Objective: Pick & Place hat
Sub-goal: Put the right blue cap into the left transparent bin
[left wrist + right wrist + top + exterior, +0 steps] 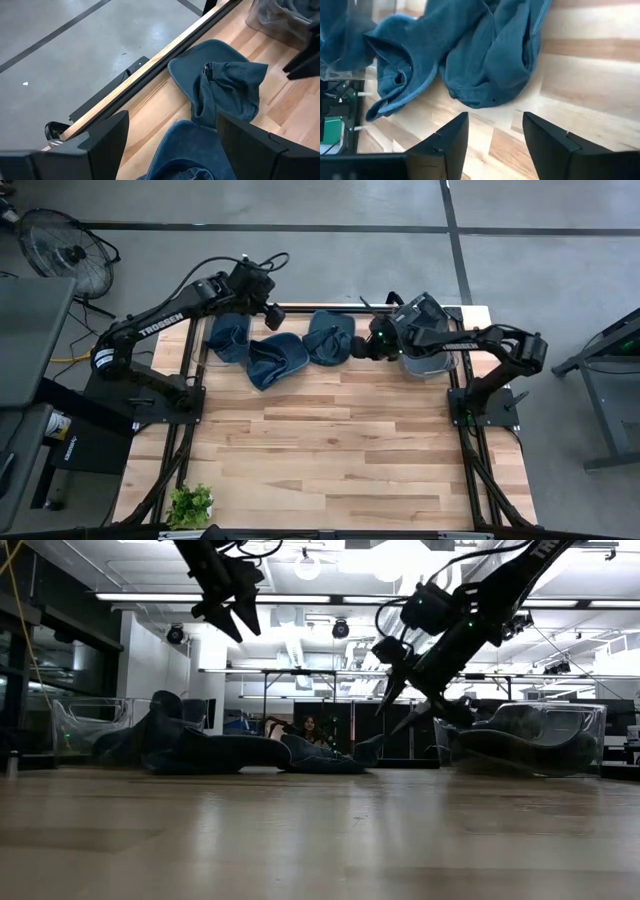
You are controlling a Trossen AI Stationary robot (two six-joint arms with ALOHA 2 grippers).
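Blue denim hats lie crumpled along the table's far edge: one in the middle (278, 360), one right of it (328, 338), and a third (230, 338) by the left clear bin. My left gripper (272, 320) hovers open, high above the middle hat (192, 150), with the right-hand hat (220, 85) ahead of it. My right gripper (358, 346) hangs open, low and just right of the right-hand hat (490, 60), touching nothing. In the low view the left gripper (232, 615) is well above the right gripper (410, 705).
A clear bin (432, 350) with dark cloth inside stands at the table's far right, close behind my right gripper. Another clear bin (90, 725) stands at the far left. A small green plant (190, 502) sits at the near left corner. Bare wood (330, 450) spans the near half.
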